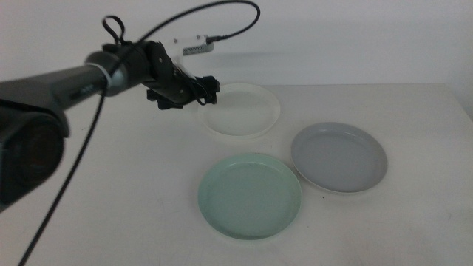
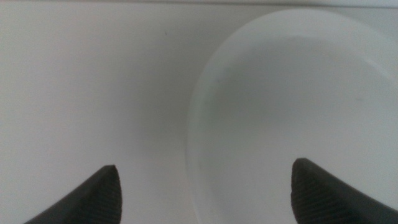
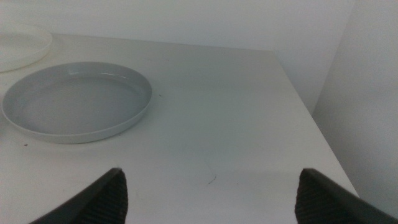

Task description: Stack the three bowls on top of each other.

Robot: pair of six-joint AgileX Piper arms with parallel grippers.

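With its jaws spread wide, the left claw (image 1: 209,89) hovers at the cream bowl's (image 1: 242,109) rim, which could slip from a shallow pinch.

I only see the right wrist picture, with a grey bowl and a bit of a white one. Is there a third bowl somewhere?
Observer: Yes, a mint green bowl sits beside the grey bowl, nearer the camera in the middle view.
Operator: Are any stacked?
Observer: No, the white bowl and the other two each lie alone on the table.
Operator: Where's the other arm?
Observer: The left gripper is at the white bowl's left rim, fingers open with the rim between them.
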